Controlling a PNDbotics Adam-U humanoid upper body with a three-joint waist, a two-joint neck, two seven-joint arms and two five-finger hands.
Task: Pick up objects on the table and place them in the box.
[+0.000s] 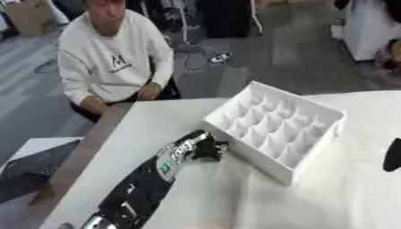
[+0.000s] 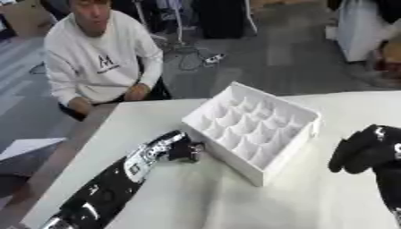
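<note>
A white box (image 2: 252, 126) with several small cup-shaped compartments lies askew on the white table (image 2: 196, 197); its compartments look empty. My left hand (image 1: 205, 148) rests on the table right beside the box's near-left wall, fingers curled downward, and no object shows in it. My right hand (image 2: 362, 150) hovers above the table to the right of the box, apart from it, with relaxed fingers pointing sideways and nothing in them. In the left eye view only a dark sliver of the right hand (image 1: 392, 155) shows. No loose objects are visible on the table.
A person in a white sweater (image 1: 113, 58) sits at the table's far left corner, hands near the edge. A grey flat thing (image 1: 39, 156) lies beyond the table's left edge. Bare tabletop stretches in front of the box.
</note>
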